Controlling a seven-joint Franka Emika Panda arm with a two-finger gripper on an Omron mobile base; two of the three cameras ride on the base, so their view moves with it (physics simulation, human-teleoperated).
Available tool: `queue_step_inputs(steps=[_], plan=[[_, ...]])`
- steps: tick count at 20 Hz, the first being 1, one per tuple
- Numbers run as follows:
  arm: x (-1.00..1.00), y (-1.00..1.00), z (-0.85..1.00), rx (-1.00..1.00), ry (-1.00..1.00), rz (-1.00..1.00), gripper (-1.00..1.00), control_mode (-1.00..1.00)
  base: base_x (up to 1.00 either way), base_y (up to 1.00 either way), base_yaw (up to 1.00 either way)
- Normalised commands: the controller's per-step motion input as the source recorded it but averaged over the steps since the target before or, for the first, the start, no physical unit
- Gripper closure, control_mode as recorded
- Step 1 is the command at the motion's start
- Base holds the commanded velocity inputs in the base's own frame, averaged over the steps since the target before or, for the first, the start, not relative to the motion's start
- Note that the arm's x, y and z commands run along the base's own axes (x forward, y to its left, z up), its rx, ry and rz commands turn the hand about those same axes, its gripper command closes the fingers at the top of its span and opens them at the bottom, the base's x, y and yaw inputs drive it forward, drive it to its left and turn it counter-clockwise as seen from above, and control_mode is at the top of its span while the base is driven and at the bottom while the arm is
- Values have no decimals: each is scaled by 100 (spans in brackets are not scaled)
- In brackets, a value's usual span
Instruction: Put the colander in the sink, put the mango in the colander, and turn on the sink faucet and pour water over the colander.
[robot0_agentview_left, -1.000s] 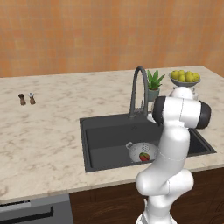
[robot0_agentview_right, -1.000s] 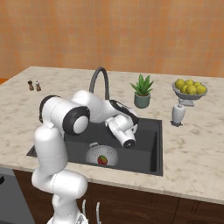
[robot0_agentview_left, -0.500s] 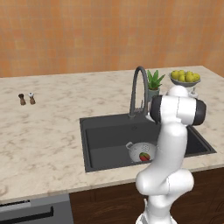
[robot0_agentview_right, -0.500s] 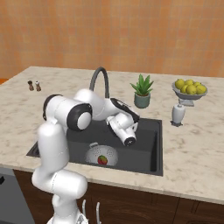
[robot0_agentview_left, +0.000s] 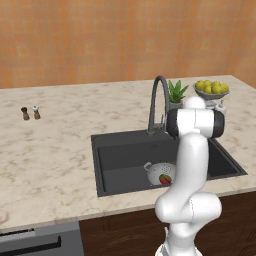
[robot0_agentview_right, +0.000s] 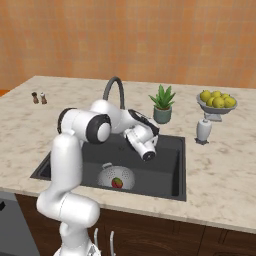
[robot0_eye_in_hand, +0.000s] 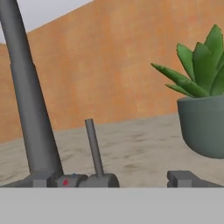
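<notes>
The colander (robot0_agentview_left: 161, 173) sits in the lower middle of the left base view, on the floor of the dark sink (robot0_agentview_left: 120, 160), with the red mango (robot0_agentview_left: 164, 179) lying inside it. In the right base view the colander (robot0_agentview_right: 116, 178) and mango (robot0_agentview_right: 117, 182) lie low in the centre of the frame. The sink faucet (robot0_agentview_left: 156, 102) rises at the basin's back rim, mid-frame, just left of a potted succulent (robot0_agentview_left: 175, 93). In the hand view the gripper (robot0_eye_in_hand: 142, 178) stands wide open at the bottom edge and holds nothing; the faucet's thin side lever (robot0_eye_in_hand: 93, 148) stands just above its left fingertip (robot0_eye_in_hand: 101, 179), beside the thick faucet column at the left, and the plant pot (robot0_eye_in_hand: 203, 124) is at the right.
</notes>
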Motion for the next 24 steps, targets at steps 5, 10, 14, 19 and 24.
queue_step_inputs(steps=[5, 10, 14, 19, 24], plan=[[40, -6, -10, 1, 0, -2, -100, -100, 0, 0, 0], [32, -14, -8, 0, 0, -4, -100, -100, 0, 0, 0], [14, -10, -12, 0, 0, -4, -100, -100, 0, 0, 0], [1, 0, -7, 0, 0, -1, -100, -100, 0, 0, 0], [0, 4, 0, 0, 0, 0, -100, -100, 0, 0, 0]])
